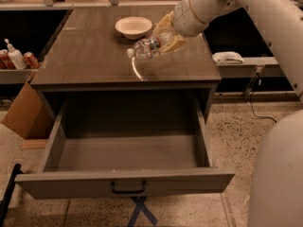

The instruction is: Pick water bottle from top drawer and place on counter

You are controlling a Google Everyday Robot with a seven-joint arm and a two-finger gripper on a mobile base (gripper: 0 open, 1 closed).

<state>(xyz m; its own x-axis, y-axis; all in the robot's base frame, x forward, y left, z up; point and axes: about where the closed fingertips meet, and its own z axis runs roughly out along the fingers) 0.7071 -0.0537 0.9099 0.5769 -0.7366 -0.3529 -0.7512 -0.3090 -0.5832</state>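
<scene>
One light load sits in the gripper: the water bottle, its lower end between the yellowish fingers, which are opening to release it. Its body lies nearly level, and the white cap points away from the gripper, to its left and a little down. The bottle looks thin-walled and ribbed, so it probably weighs little, would dent under a hard squeeze, and could slide on its smooth plastic. The ribs and the label band seem to offer the surest hold, and a grasp nearer the middle would likely carry it more steadily than one by the end. The bottle hangs over the counter; whether the cap touches the top cannot be told, though a pale reflection lies on the gloss right beneath it. The arm reaches in from the upper right, its forearm sloping down to a wrist bent toward the counter's right half. Beyond the gripper and to its left sits a white bowl, near the bottle but apart from it. Well below the gripper the top drawer stands pulled out, with nothing showing inside.
</scene>
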